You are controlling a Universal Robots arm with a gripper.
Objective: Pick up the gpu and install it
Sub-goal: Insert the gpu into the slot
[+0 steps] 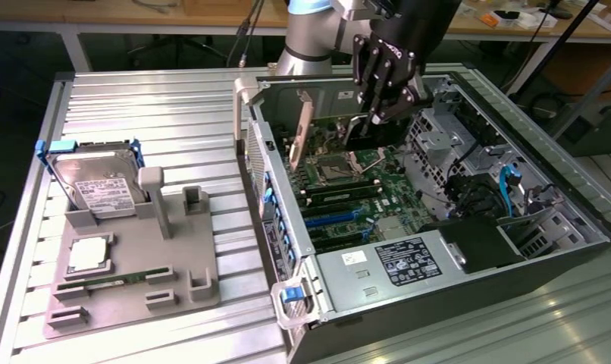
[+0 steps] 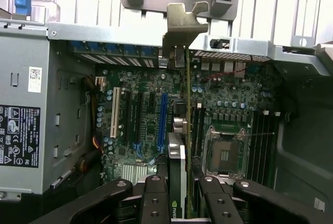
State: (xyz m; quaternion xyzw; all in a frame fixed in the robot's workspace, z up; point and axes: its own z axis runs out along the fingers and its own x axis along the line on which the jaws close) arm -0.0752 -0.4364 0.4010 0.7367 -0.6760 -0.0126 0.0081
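Clamping the gpu [image 2: 178, 154] by its end, the gripper [image 1: 374, 120] holds it on edge over the motherboard [image 2: 145, 115] inside the case [image 1: 563, 262], bracket [image 2: 183, 24] at the rear wall [image 2: 244, 44]; seating appears incomplete.

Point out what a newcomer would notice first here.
The gripper holds the gpu on edge between its fingers, over the motherboard inside the open computer case. At the exterior view's left, a hard drive in a blue frame stands on a grey fixture.
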